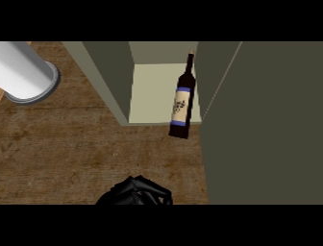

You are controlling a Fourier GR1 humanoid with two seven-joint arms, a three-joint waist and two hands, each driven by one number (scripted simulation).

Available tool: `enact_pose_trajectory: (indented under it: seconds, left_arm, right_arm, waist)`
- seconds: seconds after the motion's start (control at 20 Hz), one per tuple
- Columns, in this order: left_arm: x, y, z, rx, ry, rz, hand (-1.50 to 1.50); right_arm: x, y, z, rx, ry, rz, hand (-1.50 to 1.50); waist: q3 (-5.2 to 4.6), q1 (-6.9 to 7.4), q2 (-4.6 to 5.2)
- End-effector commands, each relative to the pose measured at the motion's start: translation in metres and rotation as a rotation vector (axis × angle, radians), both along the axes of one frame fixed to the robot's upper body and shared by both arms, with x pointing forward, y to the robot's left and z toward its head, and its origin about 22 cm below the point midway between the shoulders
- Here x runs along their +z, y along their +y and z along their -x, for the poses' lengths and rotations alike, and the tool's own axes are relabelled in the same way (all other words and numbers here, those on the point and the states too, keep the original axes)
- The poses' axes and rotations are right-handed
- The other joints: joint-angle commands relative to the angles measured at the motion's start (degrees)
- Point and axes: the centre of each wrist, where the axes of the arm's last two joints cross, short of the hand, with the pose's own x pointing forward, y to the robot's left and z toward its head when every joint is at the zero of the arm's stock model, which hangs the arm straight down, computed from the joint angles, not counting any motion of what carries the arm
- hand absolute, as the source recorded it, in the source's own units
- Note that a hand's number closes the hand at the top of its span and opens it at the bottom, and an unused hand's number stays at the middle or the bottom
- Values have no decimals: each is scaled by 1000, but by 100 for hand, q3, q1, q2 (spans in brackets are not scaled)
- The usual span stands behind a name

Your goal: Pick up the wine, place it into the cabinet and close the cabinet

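One wine bottle (182, 102), one cabinet (115, 77), one white cylinder (18, 72), one black hand (137, 192) in the head view. Which hand it was could not be told from its spot at the lower edge, left of centre; the fingers looked bunched into a dark mass, but whether they were curled shut or merely relaxed could not be told. It held nothing visible.

The bottle was dark glass, long thin neck pointing away toward the cabinet's back, with a cream label edged by a blue band above and another below. It lay or leaned along the right side of the cabinet's pale interior floor (154, 96), close against the right wall. Its base stuck out past the floor's front edge, over the brown wooden counter (72, 149).

The cabinet door (278, 125) stood open, a broad olive panel filling the right of the view. The cabinet's left wall ran diagonally from top to the floor's front corner. Open counter stretched between hand and bottle. The cylinder sat at upper left, well apart from both.
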Motion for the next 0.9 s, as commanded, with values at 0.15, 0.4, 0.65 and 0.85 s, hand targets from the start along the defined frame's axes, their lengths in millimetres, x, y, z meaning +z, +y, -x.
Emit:
enact_pose_trajectory:
  seconds: [0.15,0.4,0.65,0.85]
  left_arm:
    - [21,46,23,-63,56,-42,150]
    - [32,65,22,-40,22,-53,150]
    - [38,79,31,-29,13,-48,150]
    - [35,88,27,-13,36,-73,150]
  right_arm:
    - [-9,15,14,276,87,41,150]
    - [-17,33,21,402,138,18,150]
    - [-16,60,30,520,128,9,150]
    - [-6,78,29,608,34,81,150]
  waist:
    - [-4,25,-19]
    - [-22,11,-9]
    - [-32,119,-48]
    - [-58,138,-86]
